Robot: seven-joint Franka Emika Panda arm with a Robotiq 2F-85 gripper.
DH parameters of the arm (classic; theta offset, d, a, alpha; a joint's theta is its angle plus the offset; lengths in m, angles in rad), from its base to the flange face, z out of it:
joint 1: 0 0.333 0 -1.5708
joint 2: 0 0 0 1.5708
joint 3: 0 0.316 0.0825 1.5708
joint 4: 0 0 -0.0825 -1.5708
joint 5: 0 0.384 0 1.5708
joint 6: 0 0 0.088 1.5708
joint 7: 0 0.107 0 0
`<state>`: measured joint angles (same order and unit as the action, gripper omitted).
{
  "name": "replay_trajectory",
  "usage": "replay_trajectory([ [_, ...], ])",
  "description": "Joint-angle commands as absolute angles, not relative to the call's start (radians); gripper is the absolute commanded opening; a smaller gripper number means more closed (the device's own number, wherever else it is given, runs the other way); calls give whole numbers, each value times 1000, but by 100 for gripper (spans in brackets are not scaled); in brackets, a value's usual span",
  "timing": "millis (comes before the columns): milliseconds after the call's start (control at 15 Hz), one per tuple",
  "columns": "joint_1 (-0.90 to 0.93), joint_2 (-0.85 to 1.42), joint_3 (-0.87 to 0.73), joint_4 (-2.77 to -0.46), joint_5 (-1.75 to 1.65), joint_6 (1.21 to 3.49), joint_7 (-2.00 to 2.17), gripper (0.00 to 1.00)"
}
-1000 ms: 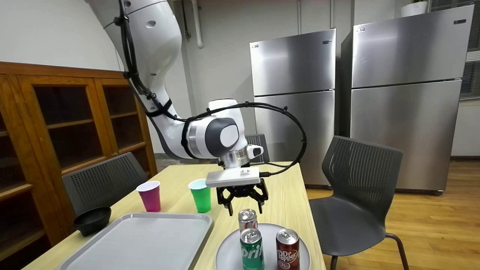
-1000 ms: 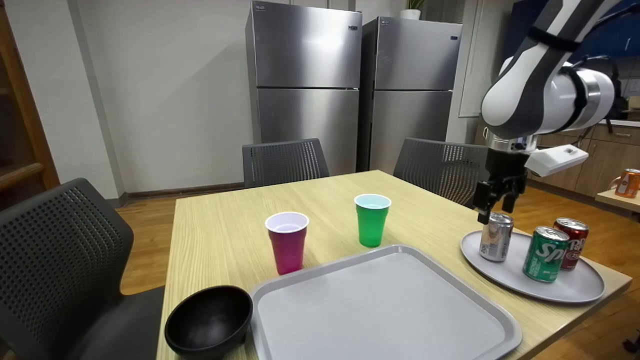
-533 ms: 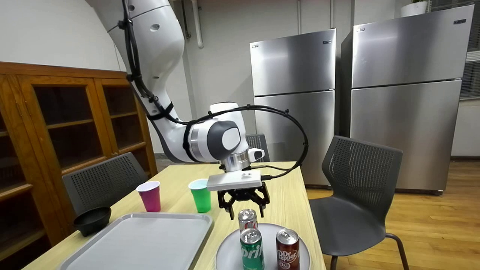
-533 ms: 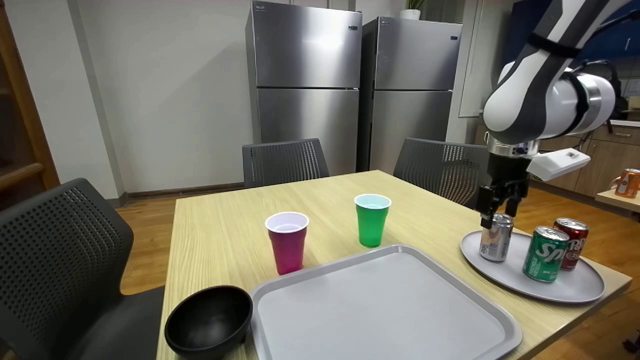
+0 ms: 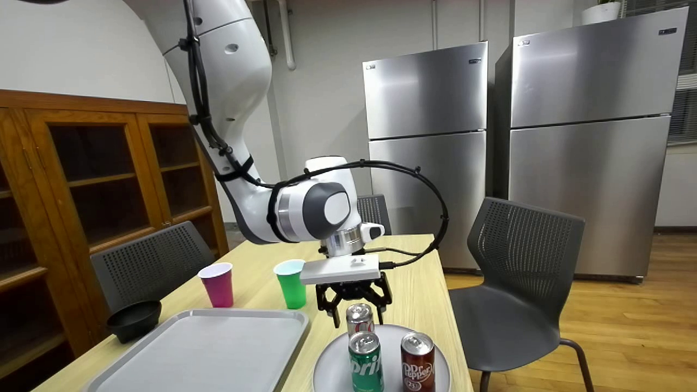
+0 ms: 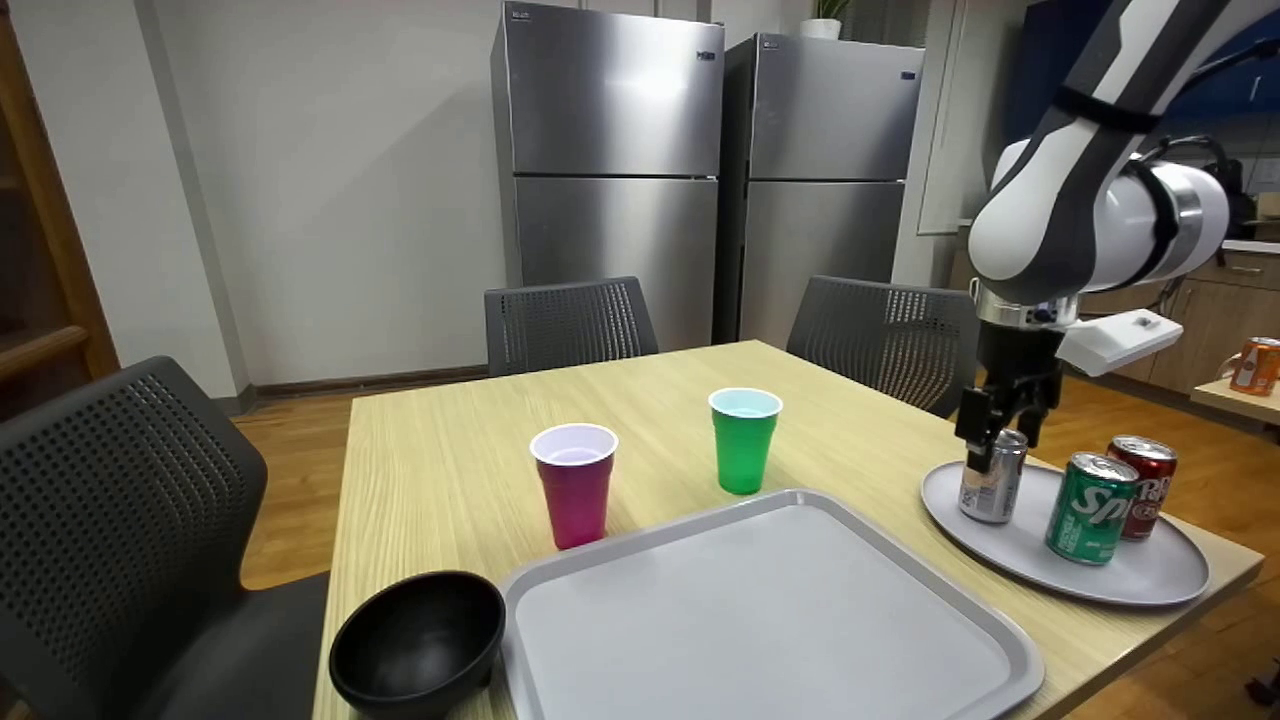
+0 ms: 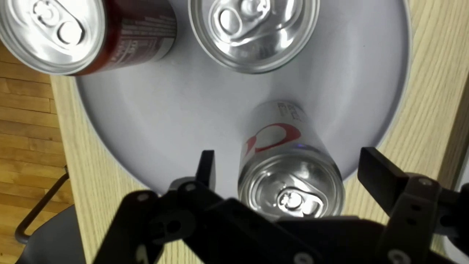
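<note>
My gripper [image 7: 288, 164] stands open around the upper part of a silver can with red lettering [image 7: 278, 143]. In the wrist view there is a gap between the can and the fingers on both sides, wider on the left. Seen in both exterior views, the gripper [image 5: 359, 323] points down, its fingertips lower than the can's lid. The silver can [image 6: 990, 493] stands upright on a round grey plate [image 6: 1150, 592]. A green can [image 6: 1090, 510] and a dark red can [image 6: 1148, 478] share that plate, clear of the fingers. The palm hides the near edge of the silver lid.
A large grey tray [image 6: 760, 620] lies beside the plate on the wooden table [image 6: 460, 440]. Past it stand a green cup [image 6: 745, 450] and a purple cup [image 6: 575, 490]. A black bowl [image 6: 415, 640] sits at the tray's corner. Chairs [image 5: 523, 261] surround the table.
My gripper has moved down, from above the silver can to where its fingers flank the can's top. It has stayed open. The cans and plate have not moved.
</note>
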<state>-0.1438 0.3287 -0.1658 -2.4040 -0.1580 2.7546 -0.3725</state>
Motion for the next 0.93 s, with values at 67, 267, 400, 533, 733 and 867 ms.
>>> replay_trajectory([
  [67, -148, 337, -167, -2399, -196, 2766, -330, 100],
  [267, -149, 340, -170, -2396, -196, 2767, -325, 100],
  [400, -150, 342, -169, -2391, -192, 2767, -321, 100],
  [533, -152, 341, -165, -2385, -187, 2767, -322, 100],
  [733, -152, 342, -165, -2382, -188, 2769, -323, 100],
  [867, -154, 341, -162, -2385, -186, 2773, -328, 75],
])
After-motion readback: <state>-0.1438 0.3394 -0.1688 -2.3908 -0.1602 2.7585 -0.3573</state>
